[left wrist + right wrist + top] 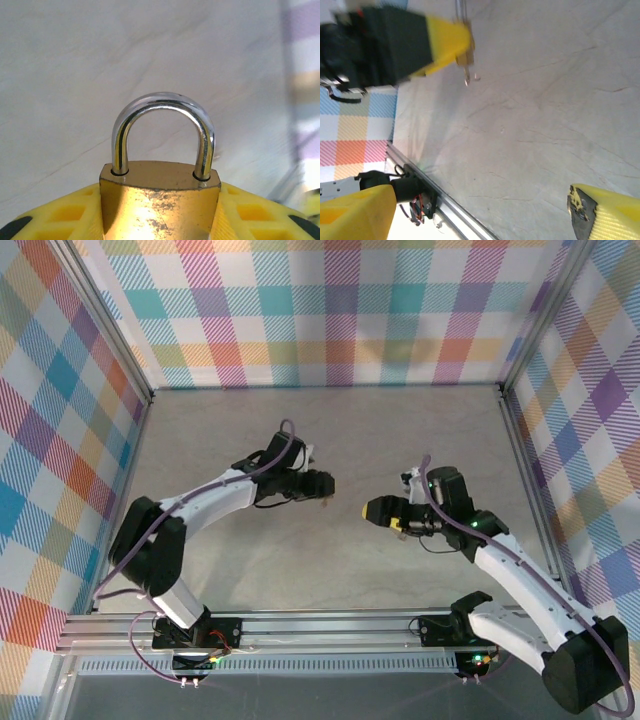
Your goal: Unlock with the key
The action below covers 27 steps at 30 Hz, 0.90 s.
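A brass padlock [160, 200] with a steel shackle [162, 107] sits between the yellow fingers [60, 217] of my left gripper [160, 222], which is shut on its body. Both shackle legs sit down in the body. From above, the left gripper [322, 486] hangs over mid-table. My right gripper [376, 510] faces it across a small gap, open and holding nothing. In the right wrist view the padlock [465, 56] shows at the tip of the left gripper's yellow finger [445, 42]. A thin metal piece [467, 77] sticks out of the padlock; I cannot tell whether it is the key.
The pale tabletop [330, 440] lies inside plaid walls [330, 310]. An aluminium rail [320, 625] carrying both arm bases runs along the near edge. Metal corner posts [505, 390] stand at the back corners.
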Available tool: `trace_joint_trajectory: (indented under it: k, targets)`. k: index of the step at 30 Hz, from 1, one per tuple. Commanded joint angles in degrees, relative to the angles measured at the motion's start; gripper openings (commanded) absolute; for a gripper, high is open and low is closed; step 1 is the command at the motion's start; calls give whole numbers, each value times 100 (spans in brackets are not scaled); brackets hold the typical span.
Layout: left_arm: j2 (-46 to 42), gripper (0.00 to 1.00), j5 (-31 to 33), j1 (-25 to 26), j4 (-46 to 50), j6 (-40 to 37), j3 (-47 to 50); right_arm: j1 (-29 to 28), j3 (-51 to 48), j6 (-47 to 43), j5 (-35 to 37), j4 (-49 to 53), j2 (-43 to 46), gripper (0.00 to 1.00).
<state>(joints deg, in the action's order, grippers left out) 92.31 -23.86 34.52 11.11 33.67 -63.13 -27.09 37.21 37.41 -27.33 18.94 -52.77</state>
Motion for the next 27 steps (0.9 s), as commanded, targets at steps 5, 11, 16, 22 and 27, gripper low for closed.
trace_joint_trajectory:
  k: [5,11,16,22,27]
  targets:
    - [-506,0,-88,206,-2781,2865,488,-437,-207,64,221,-1792,-121,79]
    - [-652,0,264,445,-2535,2912,394,-437,87,-38,351,-2112,-802,62]
    - [-680,0,320,550,-2465,2929,405,-420,356,-94,423,-2159,-1350,51]
    - [-759,0,436,613,-2373,2867,479,-359,532,-67,494,-2160,-1484,43]
    - [-759,0,435,641,-2390,2834,490,-227,538,126,358,-2304,-1619,33]
